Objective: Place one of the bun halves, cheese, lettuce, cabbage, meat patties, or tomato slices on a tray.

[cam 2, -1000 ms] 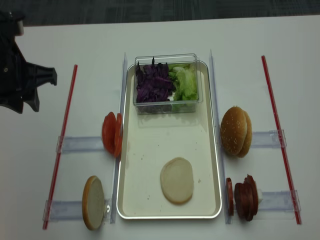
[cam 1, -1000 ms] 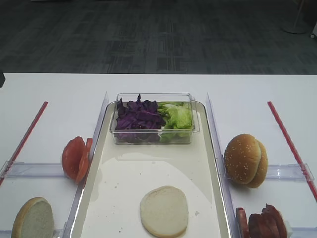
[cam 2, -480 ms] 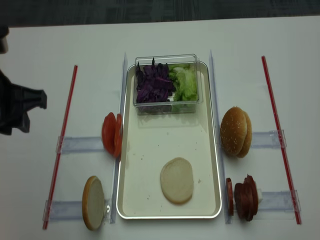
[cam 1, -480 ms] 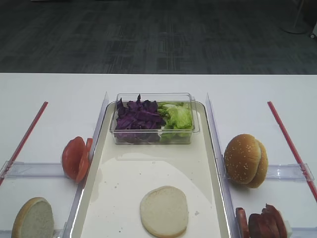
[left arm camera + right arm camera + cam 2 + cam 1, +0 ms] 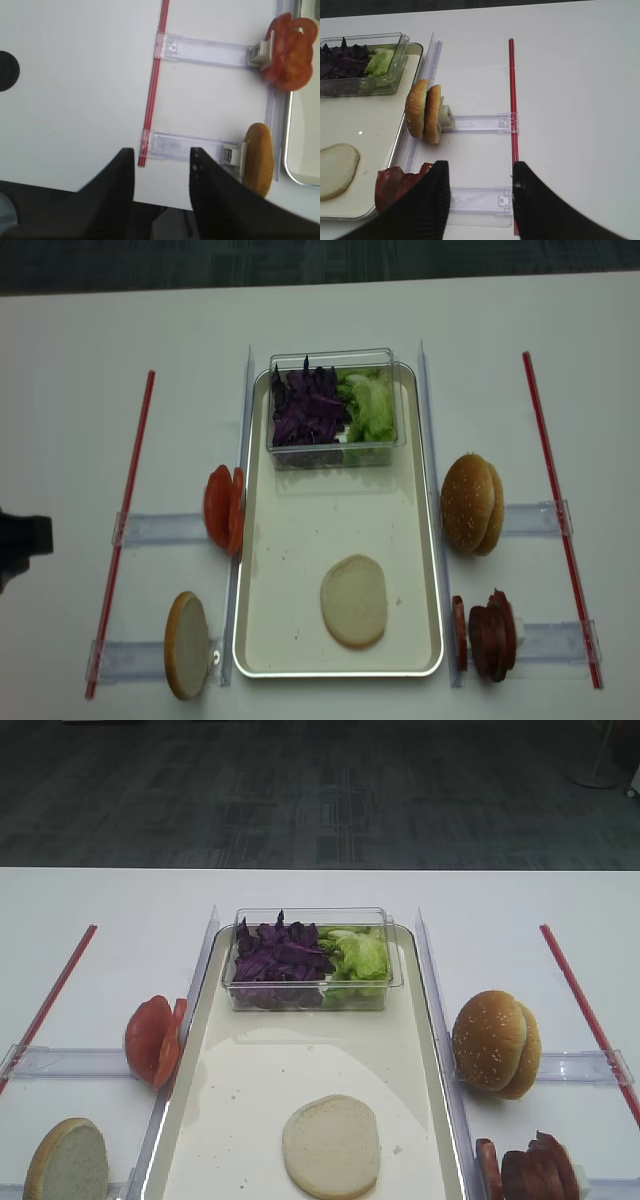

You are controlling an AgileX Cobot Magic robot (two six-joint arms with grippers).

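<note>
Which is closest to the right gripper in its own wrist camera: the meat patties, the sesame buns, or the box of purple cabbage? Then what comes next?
1. The meat patties, right beside the right gripper, at its left finger.
2. The sesame buns, standing on edge farther up, just outside the tray.
3. The cabbage, in the clear box at the tray's far end, top left.

Tray (image 5: 415,540): glossy cream-white, metallic rim. Bun half (image 5: 353,601): pale cream. Cabbage (image 5: 308,408): dark purple. Lettuce (image 5: 371,405): light green. Tomato slices (image 5: 223,508): red-orange. Counter (image 5: 80,430): white.
</note>
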